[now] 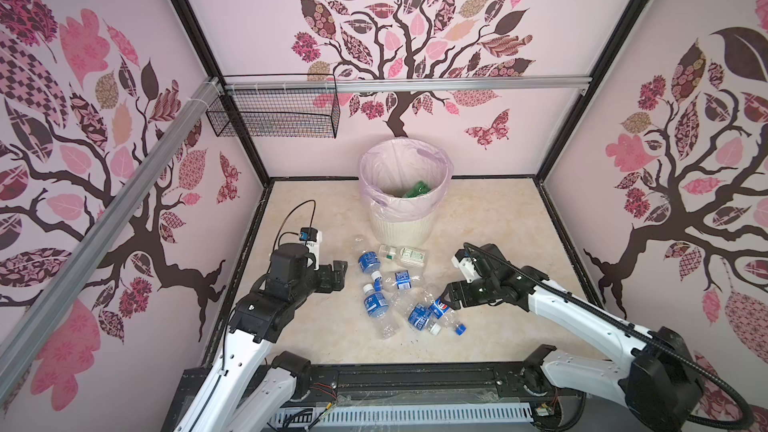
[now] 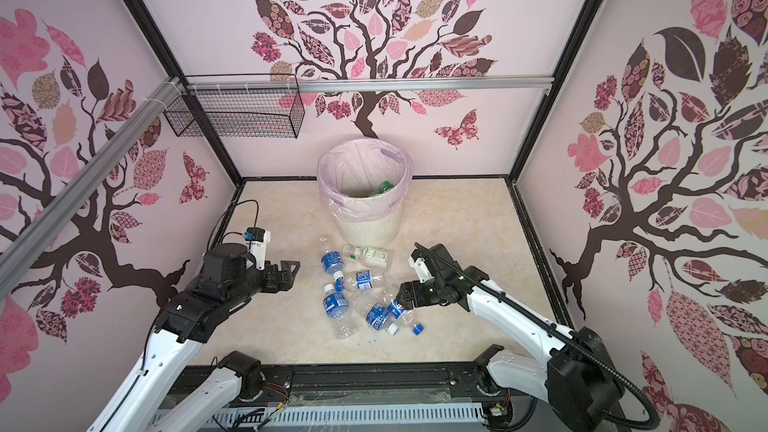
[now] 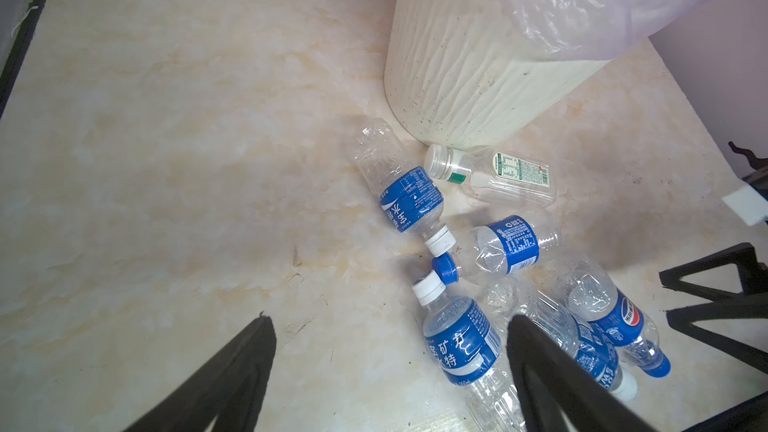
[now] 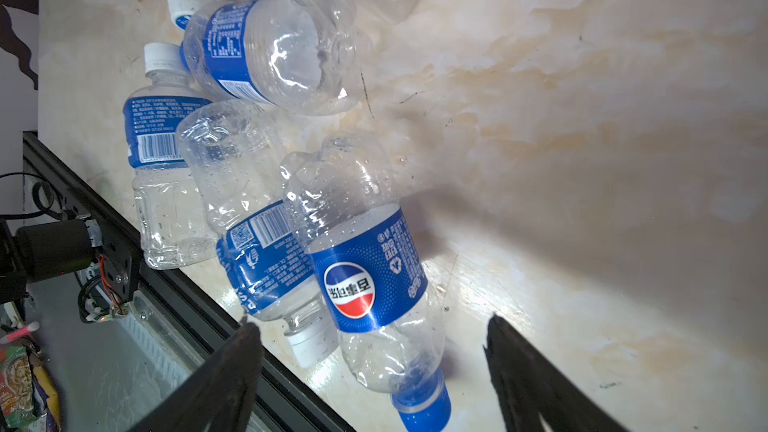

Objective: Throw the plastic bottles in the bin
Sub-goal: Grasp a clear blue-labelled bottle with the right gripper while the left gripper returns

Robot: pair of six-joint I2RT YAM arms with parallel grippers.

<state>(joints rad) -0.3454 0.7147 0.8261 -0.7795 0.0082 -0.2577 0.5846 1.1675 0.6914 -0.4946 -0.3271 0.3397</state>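
Six bottles (image 1: 376, 305) down flat in a bunch on the floor (image 1: 316, 326), just near of the bin (image 1: 405, 222): five with blue labels, one with a green and white label. One green bottle (image 1: 415, 190) down inside the bin. One bin, far middle, pink bag over its rim. Two grippers. Left gripper (image 3: 388, 320): jaws wide, holding nothing, left of the bunch. Right gripper (image 4: 370, 338): jaws wide, above the Pepsi bottle (image 4: 365, 284), not pinching it. Cream marble floor. Pink walls (image 1: 415, 35) with tree pictures. One black wire basket (image 1: 278, 114), far left.
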